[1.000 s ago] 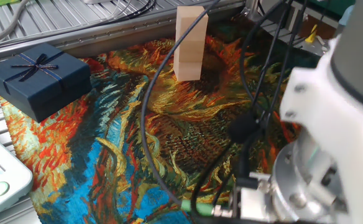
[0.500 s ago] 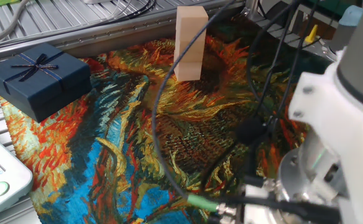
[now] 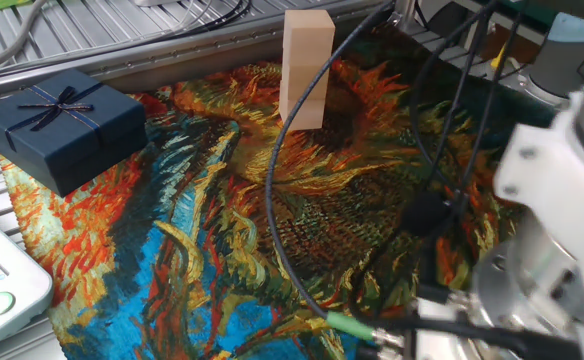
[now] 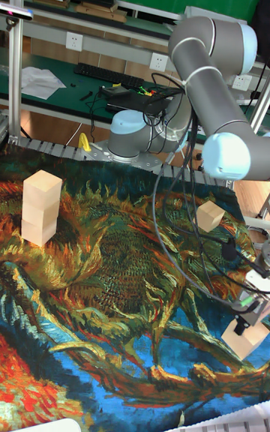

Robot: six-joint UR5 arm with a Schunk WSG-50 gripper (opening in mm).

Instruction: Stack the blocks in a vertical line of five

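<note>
On the worktop lies a patterned cloth (image 3: 202, 250) in orange, blue and yellow swirls. At the far left of the fixed view a dark blue gift box (image 3: 60, 122) with a ribbon bow sits at the cloth's edge, well apart from everything else; below it, a white device (image 3: 2, 280) shows at the corner.

Toward the middle of that view stands a stack of blocks (image 3: 305, 68), three pale wooden cubes one on another, upright with the middle one turned slightly. The tall fixed view shows the same stack (image 4: 41, 207) at the left of the cloth.

Black cables (image 3: 282, 230) loop across the fixed view between the camera and the stack, partly crossing in front of it.

Further right in the tall fixed view, a loose block (image 4: 209, 216) rests on the cloth, tilted off square, behind hanging cables. The robot arm (image 4: 217, 87) bends over it.

At the right edge another block (image 4: 245, 338) sits low under the gripper (image 4: 251, 316); whether the jaws are apart or clamped on it cannot be told.
</note>
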